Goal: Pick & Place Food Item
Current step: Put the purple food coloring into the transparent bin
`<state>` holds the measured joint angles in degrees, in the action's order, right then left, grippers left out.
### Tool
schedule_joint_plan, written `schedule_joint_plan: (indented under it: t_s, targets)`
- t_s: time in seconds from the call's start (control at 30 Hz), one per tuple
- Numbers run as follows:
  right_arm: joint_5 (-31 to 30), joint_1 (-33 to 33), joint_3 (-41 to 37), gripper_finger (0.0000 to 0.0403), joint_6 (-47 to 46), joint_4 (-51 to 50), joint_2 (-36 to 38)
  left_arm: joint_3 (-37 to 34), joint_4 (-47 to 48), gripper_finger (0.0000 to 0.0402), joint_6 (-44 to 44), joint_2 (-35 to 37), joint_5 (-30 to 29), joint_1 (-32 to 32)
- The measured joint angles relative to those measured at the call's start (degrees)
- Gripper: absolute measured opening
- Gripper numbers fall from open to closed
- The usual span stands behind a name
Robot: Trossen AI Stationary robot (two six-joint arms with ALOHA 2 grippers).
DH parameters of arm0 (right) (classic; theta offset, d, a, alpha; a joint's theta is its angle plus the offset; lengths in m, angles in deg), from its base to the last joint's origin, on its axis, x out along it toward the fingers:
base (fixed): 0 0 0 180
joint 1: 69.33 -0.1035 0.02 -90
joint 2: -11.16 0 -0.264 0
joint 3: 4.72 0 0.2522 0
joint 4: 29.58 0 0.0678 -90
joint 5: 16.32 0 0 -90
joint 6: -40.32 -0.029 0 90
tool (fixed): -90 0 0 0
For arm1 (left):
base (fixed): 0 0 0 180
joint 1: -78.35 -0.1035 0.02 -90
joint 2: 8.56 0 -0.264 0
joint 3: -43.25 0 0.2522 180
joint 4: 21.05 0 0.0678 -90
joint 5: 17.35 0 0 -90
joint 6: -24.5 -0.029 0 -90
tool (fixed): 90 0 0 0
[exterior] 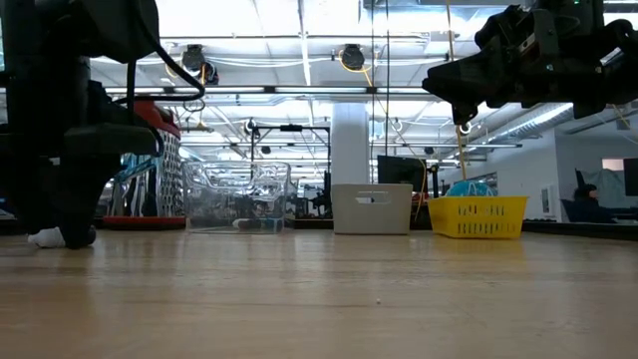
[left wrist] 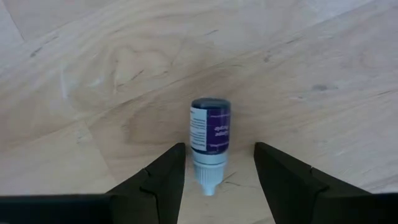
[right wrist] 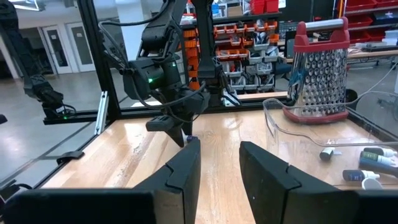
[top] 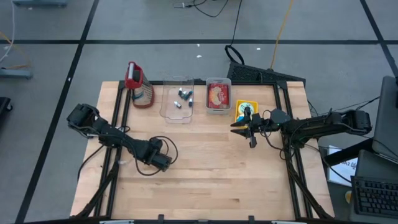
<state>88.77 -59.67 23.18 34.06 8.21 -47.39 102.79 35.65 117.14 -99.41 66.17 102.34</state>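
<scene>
While the right claw (top: 239, 129) hangs well above the surface (top: 211, 168) near the yellow basket (top: 244, 109), fingers parted with nothing between them, the left claw (left wrist: 216, 171) sits low over a small dark bottle (left wrist: 209, 140) lying on its side. Its fingers are apart and straddle the bottle's white cap end, so the bottle runs straight ahead between them, long axis in line with the claw's reach. The left arm is by far the nearer, and a short advance should bring the fingers beside the body.
</scene>
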Motion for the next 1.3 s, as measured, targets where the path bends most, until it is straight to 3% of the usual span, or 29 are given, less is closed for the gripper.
schedule_joint_plan:
  t_s: [0.17,0.37,0.57,0.77,1.07,1.3]
  targets:
    - [0.0,0.0,0.0,0.01,-0.1,0.0,0.0,0.0,0.0,0.0171,0.0,0.0,-0.1,0.0]
    - [0.0,0.0,0.0,0.01,-0.2,0.0,0.0,0.0,-0.4,0.0115,0.5,0.0,-2.5,0.0]
    - [0.0,0.0,0.0,0.01,-0.2,0.1,0.0,0.0,-4.3,0.0051,-5.0,0.0,-5.5,-0.7]
    - [0.0,0.0,0.0,0.01,-0.2,0.5,0.0,1.5,-11.1,0.005,-13.1,0.5,-10.3,-2.6]
    - [0.0,0.0,0.0,0.01,-0.2,0.5,0.0,4.6,-19.9,0.0053,-27.9,0.5,-10.7,-7.3]
    - [0.0,0.0,0.0,0.01,-0.2,0.4,0.0,8.3,-21.2,0.0051,-38.8,0.5,-14.1,-11.4]
